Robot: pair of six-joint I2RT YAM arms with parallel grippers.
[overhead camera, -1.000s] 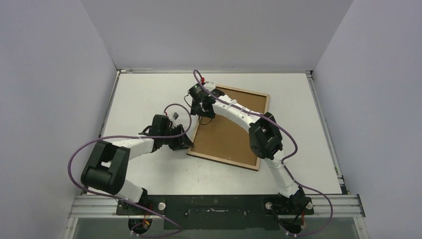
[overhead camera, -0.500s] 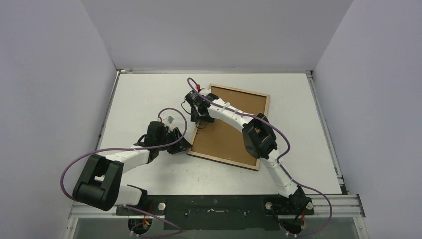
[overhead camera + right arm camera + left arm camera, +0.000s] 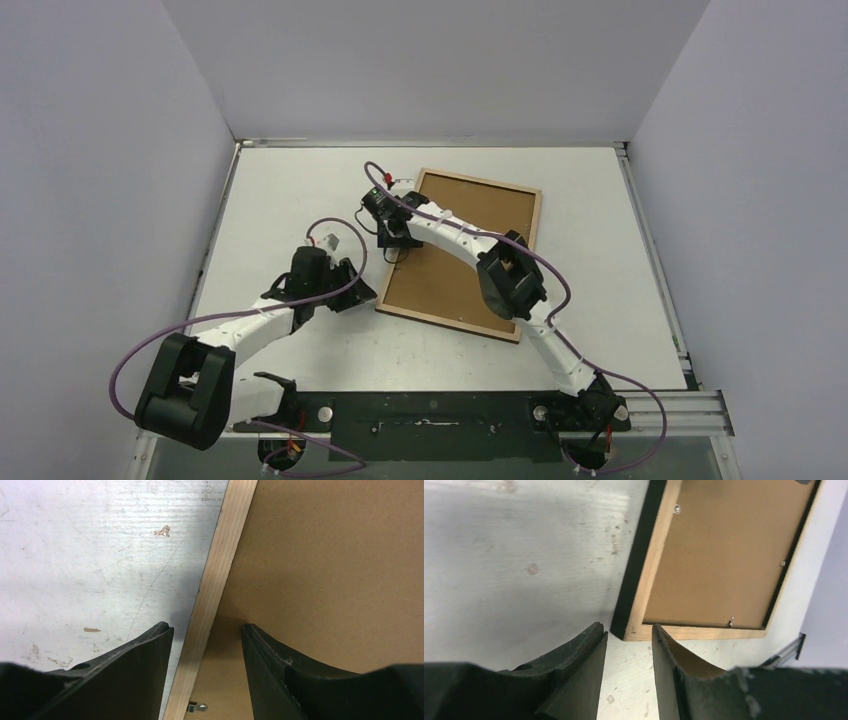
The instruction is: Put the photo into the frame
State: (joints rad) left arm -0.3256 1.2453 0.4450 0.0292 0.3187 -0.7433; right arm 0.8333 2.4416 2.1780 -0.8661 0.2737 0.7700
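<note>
From above, the frame is seen face down on the table, backing board seated; the photo is not seen. At the left wrist, the left gripper is spread open before the frame's corner, which could be shoved aside. At the right wrist, the right gripper is parted over the rim; a shallow pinch could slip.

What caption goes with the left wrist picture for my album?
Two open fingers aim at the near corner of the frame, lying back side up.
</note>
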